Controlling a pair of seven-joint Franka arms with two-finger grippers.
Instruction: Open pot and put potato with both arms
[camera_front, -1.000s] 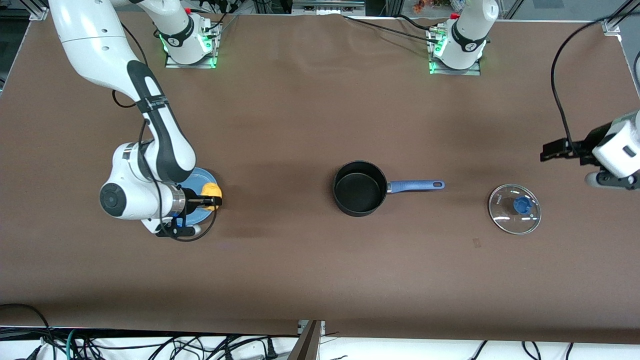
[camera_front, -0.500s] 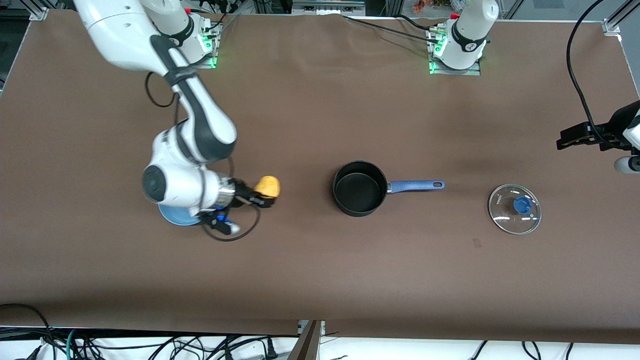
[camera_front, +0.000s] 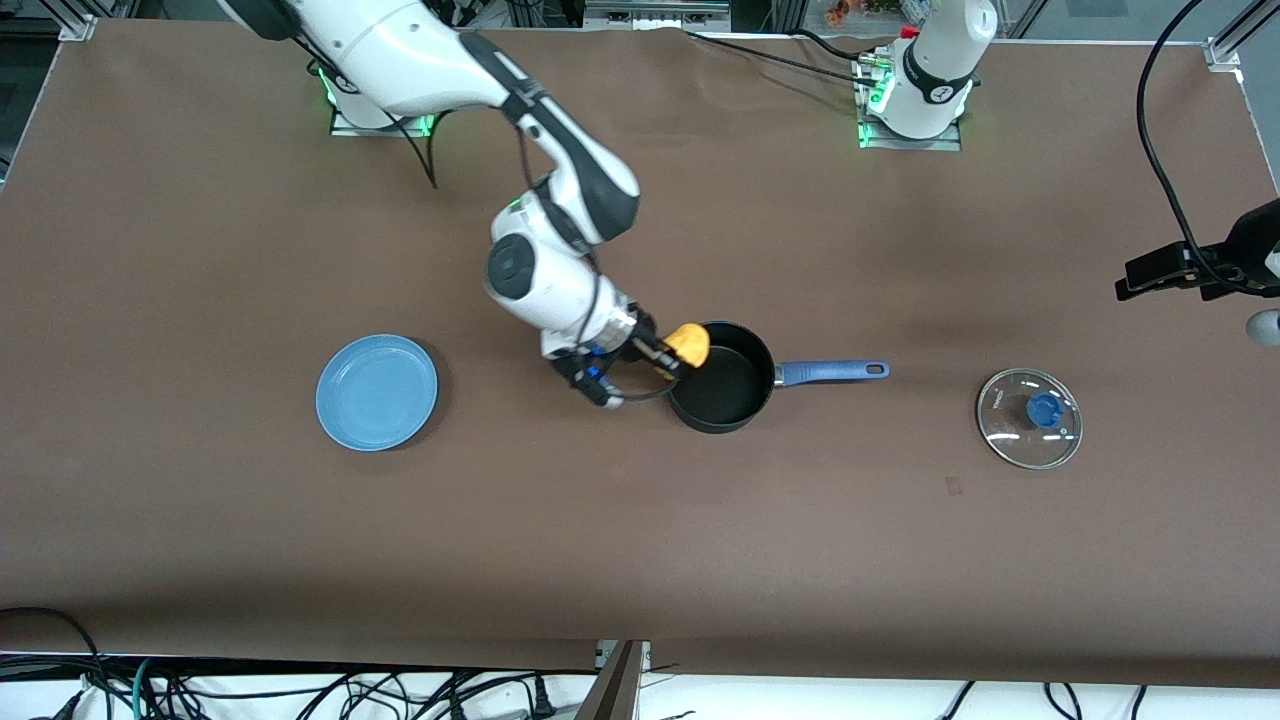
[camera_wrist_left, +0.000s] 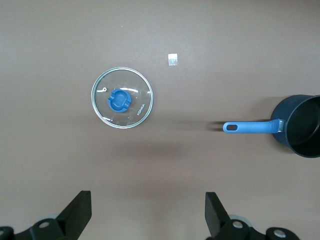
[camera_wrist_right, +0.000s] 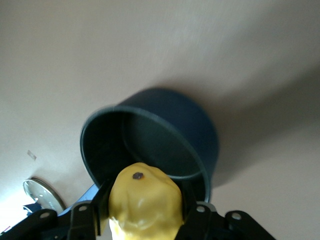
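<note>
- The right gripper (camera_front: 672, 362) is hanging over the rim of the pot (camera_front: 722, 378), on the side toward the right arm's end of the table, and its fingers are pinching the potato (camera_front: 688, 344) between them.
- In the right wrist view the potato (camera_wrist_right: 144, 202) is sitting squeezed between the two black fingers (camera_wrist_right: 89, 216), with the open pot (camera_wrist_right: 150, 142) right under and past it.
- The pot is standing without its lid near the middle of the table (camera_front: 640, 540), and its blue handle (camera_front: 832, 371) is pointing away from the right gripper toward the left arm's end.
- The glass lid (camera_front: 1029, 417) with the blue knob is lying flat on the table, well apart from the pot, past the tip of the handle toward the left arm's end.
- The left gripper (camera_front: 1160, 272) is waiting in the air at the left arm's end of the table, not far from the lid, with its fingers spread wide and nothing between them.
- In the left wrist view the two spread fingers (camera_wrist_left: 76, 214) are showing at the picture's edge, with the lid (camera_wrist_left: 122, 98) and the pot's handle (camera_wrist_left: 252, 127) on the table below.
- The blue plate (camera_front: 377, 392) is lying bare on the table, well apart from the right gripper toward the right arm's end.
</note>
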